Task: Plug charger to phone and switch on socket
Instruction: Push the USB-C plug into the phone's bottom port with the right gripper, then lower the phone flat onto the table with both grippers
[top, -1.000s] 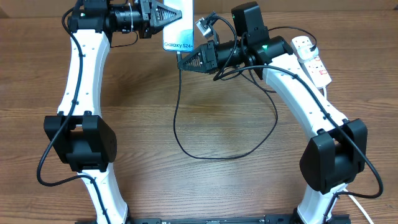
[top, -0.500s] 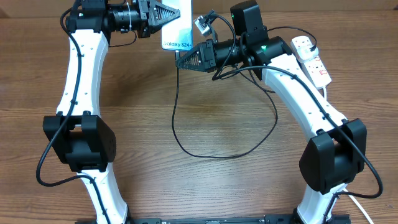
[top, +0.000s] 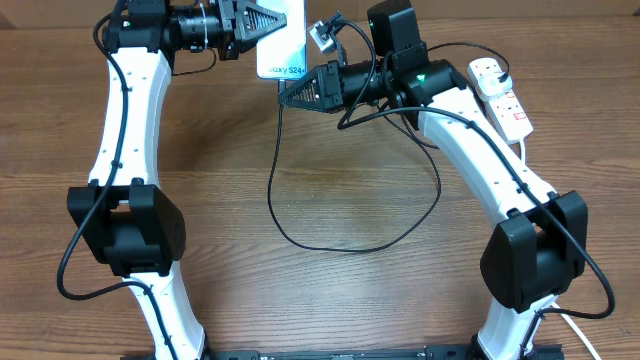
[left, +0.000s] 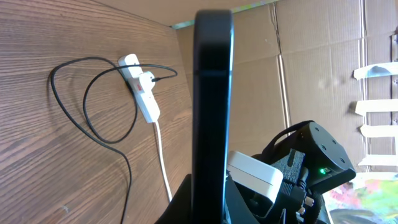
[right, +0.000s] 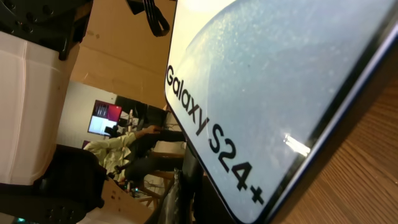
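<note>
My left gripper is shut on the phone and holds it off the table at the back, its pale screen marked "Galaxy S24+" facing up. In the left wrist view the phone is a dark edge rising from the jaws. My right gripper is shut on the connector end of the black charger cable, right at the phone's lower short edge. In the right wrist view the phone fills the frame just above the jaws. The charger's plug sits in the white socket strip.
The socket strip also shows in the left wrist view, with its white cord running off along the table. The cable loop lies on the wood between the two arms. A cardboard wall stands behind the table.
The left gripper has carried the phone a little left and toward the back. The right gripper has followed it left with the connector, and the cable loop has been dragged left.
</note>
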